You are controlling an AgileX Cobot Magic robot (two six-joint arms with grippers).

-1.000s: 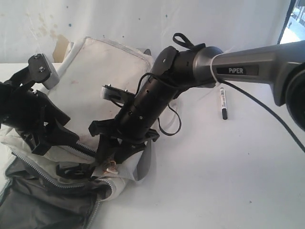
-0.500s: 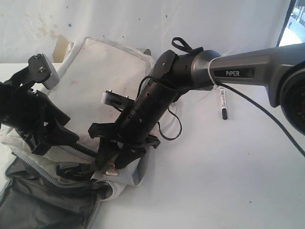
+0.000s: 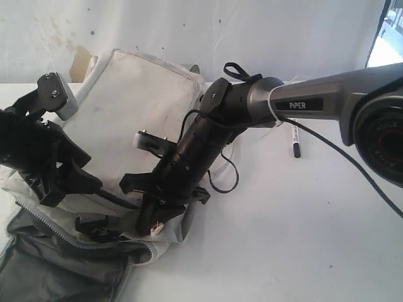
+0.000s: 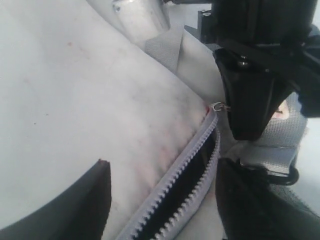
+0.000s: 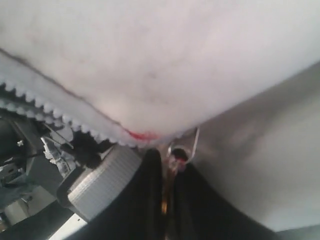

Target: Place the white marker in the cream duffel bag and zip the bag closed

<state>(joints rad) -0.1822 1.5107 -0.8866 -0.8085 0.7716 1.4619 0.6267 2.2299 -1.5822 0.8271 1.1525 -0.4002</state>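
Left tool (image 4: 162, 197) stands wide open astride the zipper (image 4: 186, 172) of the cream duffel bag (image 3: 135, 94); right tool (image 5: 167, 165) is pinched tight onto the zipper pull (image 5: 181, 150). The white marker (image 3: 295, 139) lies out on the tabletop (image 3: 302, 226), so opening the bag seems the step in hand. Next, draw the pull along.

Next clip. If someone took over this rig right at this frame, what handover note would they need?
Left tool: open, jaws astride the grey zipper of the cream fabric duffel bag.
Right tool: shut on the small metal zipper pull, where the teeth meet.
Slim white marker with black ends: lying on the white table beyond the right arm, outside the bag.
Done: bag is open, dark lining showing.
Left: pick up the marker, put it in the opening, zip the bag closed.
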